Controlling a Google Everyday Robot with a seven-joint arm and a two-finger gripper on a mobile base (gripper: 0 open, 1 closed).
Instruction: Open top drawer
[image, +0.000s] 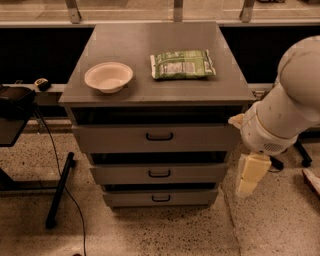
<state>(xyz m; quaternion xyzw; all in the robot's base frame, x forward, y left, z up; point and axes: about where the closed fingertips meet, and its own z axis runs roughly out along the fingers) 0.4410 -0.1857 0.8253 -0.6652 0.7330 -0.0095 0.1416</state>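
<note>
I've got the pale cream gripper (247, 186) hanging tip-down at the right side of the square grey cabinet (235, 95). It's roughly level w/ the middle grey drawer (200, 174), near the cabinet's right front corner but apart from it, not touching any drawer. Can't tell whether it's open or closed from this angle. The bulky white robot arm (287, 107) comes in from the right edge and bends down to it. The top drawer (110, 139) is the widest, tallest-fronted grey drawer and sits directly under the cabinet top, w/ a dark strip between its front and the top's edge. Its small black handle (159, 136) is at centre front, well left of the gripper, w/ nothing on it. Below the middle one is the bottom grey drawer (190, 198), the narrowest; both have similar black handles. On top of the cabinet there's a shallow white round bowl (108, 76) front-left and a flat green snack bag (182, 64) to its right, the two apart. At the far left there's a black stand (11, 102) w/ a thin black cable (60, 165) running down to the speckled terrazzo floor (165, 235).
</note>
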